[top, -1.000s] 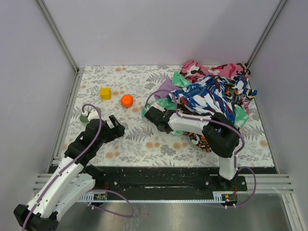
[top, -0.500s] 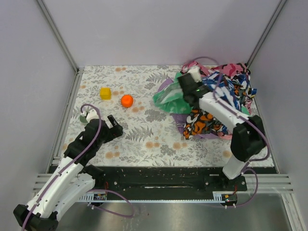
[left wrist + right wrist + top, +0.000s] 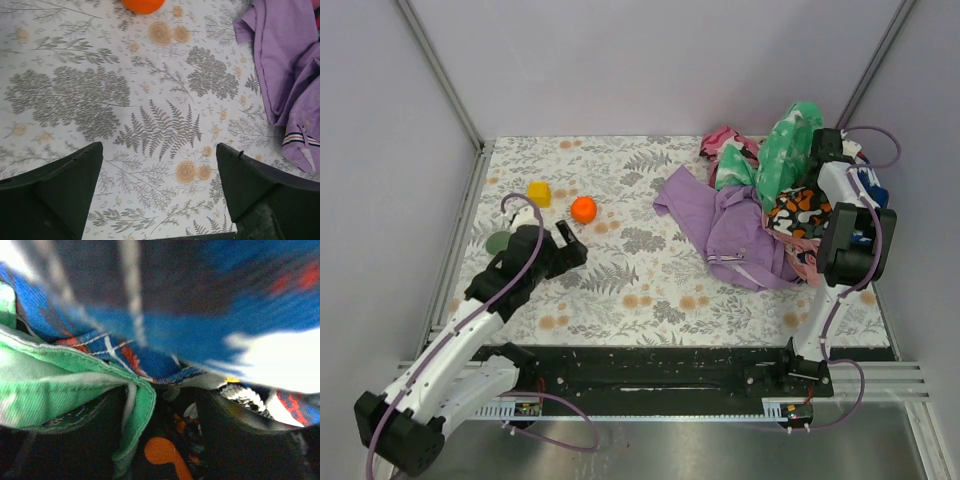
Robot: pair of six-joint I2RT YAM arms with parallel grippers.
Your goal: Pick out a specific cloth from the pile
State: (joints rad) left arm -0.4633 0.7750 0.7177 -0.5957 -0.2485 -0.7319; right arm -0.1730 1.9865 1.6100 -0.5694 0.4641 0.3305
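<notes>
The lilac-purple shirt (image 3: 730, 228) lies spread on the table right of centre, its striped band near the front. It also shows in the left wrist view (image 3: 292, 75). The pile is bunched at the far right: pink camouflage cloth (image 3: 725, 141), orange-black cloth (image 3: 798, 212), blue-white-red cloth (image 3: 871, 190). The green-and-white cloth (image 3: 789, 150) hangs raised over my right gripper (image 3: 820, 152). In the right wrist view, green cloth (image 3: 60, 390) and blue cloth (image 3: 200, 335) cover my right gripper (image 3: 165, 440); its grip is unclear. My left gripper (image 3: 572, 250) (image 3: 160, 195) is open and empty above bare table, left of the shirt.
An orange ball (image 3: 584, 209) (image 3: 142, 4), a yellow block (image 3: 539, 193) and a small green object (image 3: 499, 243) sit at the left. The table has a floral cover (image 3: 650, 290). Metal frame posts and walls close in both sides.
My right arm swept from the pile's left side to the far right, carrying the green and patterned cloths off the lilac shirt, which now lies uncovered. My left gripper moved slightly forward.
</notes>
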